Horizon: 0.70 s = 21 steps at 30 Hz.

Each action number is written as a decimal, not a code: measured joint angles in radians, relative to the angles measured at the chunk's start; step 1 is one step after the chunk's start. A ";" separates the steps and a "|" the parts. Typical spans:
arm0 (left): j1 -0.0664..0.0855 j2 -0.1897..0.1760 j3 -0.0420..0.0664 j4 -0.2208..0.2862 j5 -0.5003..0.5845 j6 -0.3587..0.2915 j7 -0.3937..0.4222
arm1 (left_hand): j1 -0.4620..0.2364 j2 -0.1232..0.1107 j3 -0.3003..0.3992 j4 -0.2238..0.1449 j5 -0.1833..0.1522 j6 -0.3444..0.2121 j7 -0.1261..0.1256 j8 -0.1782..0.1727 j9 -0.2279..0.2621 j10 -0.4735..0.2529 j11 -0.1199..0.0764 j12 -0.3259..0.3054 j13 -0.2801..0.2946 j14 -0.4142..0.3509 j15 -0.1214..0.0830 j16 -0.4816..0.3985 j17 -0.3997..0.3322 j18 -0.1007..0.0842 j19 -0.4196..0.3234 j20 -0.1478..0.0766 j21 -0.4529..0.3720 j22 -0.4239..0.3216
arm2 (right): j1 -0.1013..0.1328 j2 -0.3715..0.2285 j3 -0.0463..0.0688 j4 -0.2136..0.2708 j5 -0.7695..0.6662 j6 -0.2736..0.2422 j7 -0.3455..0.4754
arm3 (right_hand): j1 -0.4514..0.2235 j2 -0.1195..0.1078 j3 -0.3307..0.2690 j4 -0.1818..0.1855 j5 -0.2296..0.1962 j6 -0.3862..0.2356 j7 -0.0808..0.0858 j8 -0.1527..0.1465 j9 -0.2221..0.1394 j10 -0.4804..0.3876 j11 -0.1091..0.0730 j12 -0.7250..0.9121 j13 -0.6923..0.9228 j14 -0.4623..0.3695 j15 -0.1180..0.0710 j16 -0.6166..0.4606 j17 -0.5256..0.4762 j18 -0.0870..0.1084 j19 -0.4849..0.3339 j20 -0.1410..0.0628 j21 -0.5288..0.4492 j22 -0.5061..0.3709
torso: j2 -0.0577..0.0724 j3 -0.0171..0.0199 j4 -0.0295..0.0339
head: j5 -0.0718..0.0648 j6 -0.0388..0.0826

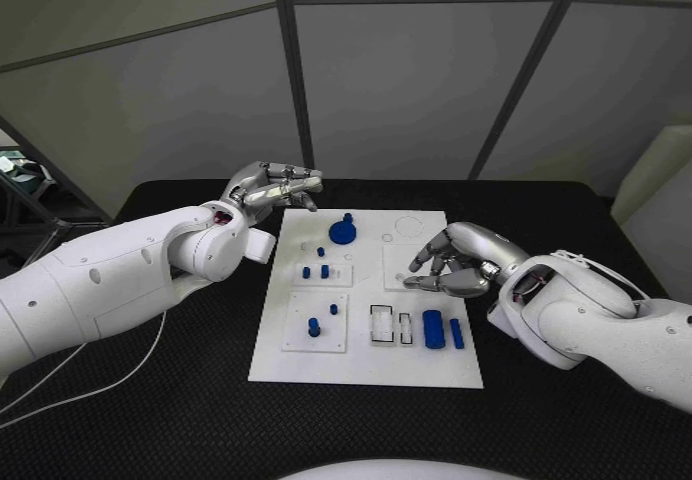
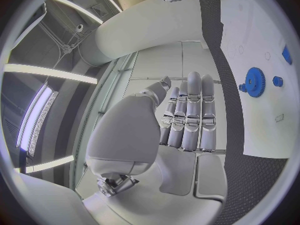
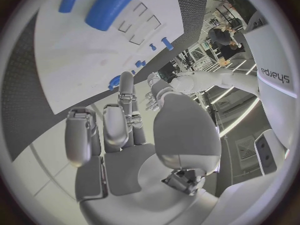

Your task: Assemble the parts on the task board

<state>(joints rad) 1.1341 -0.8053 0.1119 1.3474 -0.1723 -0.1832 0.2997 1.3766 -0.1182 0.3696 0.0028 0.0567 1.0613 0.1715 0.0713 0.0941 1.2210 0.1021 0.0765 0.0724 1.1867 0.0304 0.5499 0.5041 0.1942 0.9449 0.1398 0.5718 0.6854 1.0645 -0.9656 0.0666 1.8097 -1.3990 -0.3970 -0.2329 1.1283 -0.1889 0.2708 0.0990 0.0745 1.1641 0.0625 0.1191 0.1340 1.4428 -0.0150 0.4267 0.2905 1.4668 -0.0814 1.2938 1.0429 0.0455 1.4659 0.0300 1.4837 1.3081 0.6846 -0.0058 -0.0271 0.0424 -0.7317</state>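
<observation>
**Both hands empty beside the task board**

Nearest the robot, on the black table (image 1: 173,400), the front edge of the white task board (image 1: 368,365) lies bare. Just beyond it, toward the board's right side, a thick blue cylinder (image 1: 433,327) and a thinner blue bar (image 1: 457,333) lie side by side, next to two empty rectangular slots (image 1: 382,325). Left of those, a square raised plate (image 1: 316,322) carries a short upright blue peg (image 1: 313,325) and a smaller one (image 1: 333,310) behind it.

Farther in, the right hand (image 1: 450,262) hovers over the board's right edge with its fingers curled downward and slightly apart; nothing is between them. The right wrist view confirms this: the fingers (image 3: 119,125) are bent, separated and holding nothing, with the board beyond them.

At mid-board, a second small plate (image 1: 326,272) holds more small blue pegs (image 1: 306,271). Behind it stands a blue gear (image 1: 343,231) with a small blue piece just behind it, also visible in the left wrist view (image 2: 254,81).

Farthest away, the left hand (image 1: 274,188) is raised by the board's far-left corner, off the board. In the left wrist view its fingers (image 2: 187,117) lie straight and close together, gripping nothing.
</observation>
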 measured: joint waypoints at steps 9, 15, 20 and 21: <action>0.000 -0.004 -0.003 0.013 0.000 0.000 0.000 | 0.000 0.000 0.000 0.000 0.000 0.000 0.000 0.000 0.000 0.000 0.000 0.000 0.000 0.000 0.000 0.000 0.000 0.000 0.000 0.000 0.000 0.000 | -0.017 -0.092 0.000 0.082 0.040 0.027 -0.174 | 0.012 -0.005 -0.128 0.152 0.016 -0.004 -0.012 0.013 0.142 -0.041 -0.014 0.525 0.581 0.000 -0.003 0.044 0.064 -0.015 0.000 -0.011 0.028 0.000 | -0.004 -0.0026 -0.0124 | -0.026 -0.006; 0.000 -0.007 -0.005 0.015 0.000 0.000 0.000 | 0.000 0.000 -0.003 -0.003 0.000 0.000 0.000 0.000 0.000 0.000 0.000 0.000 0.000 0.000 0.000 0.000 0.000 0.000 0.000 0.000 0.000 -0.001 | -0.052 -0.094 -0.006 0.103 -0.005 0.052 -0.265 | 0.023 -0.004 -0.191 0.193 0.028 -0.015 -0.013 0.014 0.206 -0.055 -0.010 0.591 0.670 -0.002 -0.008 0.056 0.080 -0.015 0.000 -0.011 0.034 0.000 | -0.005 -0.0026 -0.0152 | -0.033 -0.010; 0.000 -0.008 -0.005 0.016 0.000 0.000 0.000 | 0.000 0.000 -0.003 -0.003 0.000 0.000 0.000 0.000 0.000 0.000 0.000 0.000 0.000 0.000 0.000 0.000 0.000 0.000 0.000 0.000 0.000 -0.001 | -0.079 -0.077 -0.009 0.111 -0.051 0.066 -0.319 | 0.011 0.008 -0.229 0.194 0.084 -0.017 -0.015 0.014 0.243 -0.064 -0.012 0.599 0.693 -0.002 -0.008 0.056 0.081 -0.015 0.000 -0.011 0.034 0.000 | -0.005 -0.0032 -0.0137 | -0.037 -0.011; 0.000 -0.008 -0.005 0.016 0.000 0.000 0.000 | 0.000 0.000 -0.003 -0.003 0.000 0.000 0.000 0.000 0.000 0.000 0.000 0.000 0.000 0.000 0.000 0.000 0.000 0.000 0.000 0.000 0.000 -0.001 | -0.081 -0.074 -0.009 0.111 -0.058 0.067 -0.325 | 0.011 0.008 -0.234 0.194 0.087 -0.017 -0.015 0.013 0.246 -0.064 -0.012 0.599 0.696 -0.002 -0.008 0.056 0.082 -0.015 0.000 -0.011 0.034 0.000 | -0.005 -0.0032 -0.0132 | -0.037 -0.011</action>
<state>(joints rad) 1.1341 -0.8132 0.1066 1.3630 -0.1723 -0.1832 0.2995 1.3766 -0.1181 0.3667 -0.0001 0.0567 1.0613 0.1715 0.0712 0.0941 1.2210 0.1021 0.0765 0.0724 1.1867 0.0304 0.5499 0.5042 0.1942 0.9449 0.1399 0.5718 0.6846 0.9837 -1.0395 0.0572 1.9202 -1.4571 -0.3296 -0.5580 1.1396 -0.1808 0.0371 0.2928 0.1620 1.1470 0.0475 0.1326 0.3804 1.3789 -0.0268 1.0253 0.9864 1.4651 -0.0897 1.3498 1.1249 0.0304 1.4654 0.0195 1.5180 1.3078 0.6795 -0.0089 -0.0404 0.0052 -0.7424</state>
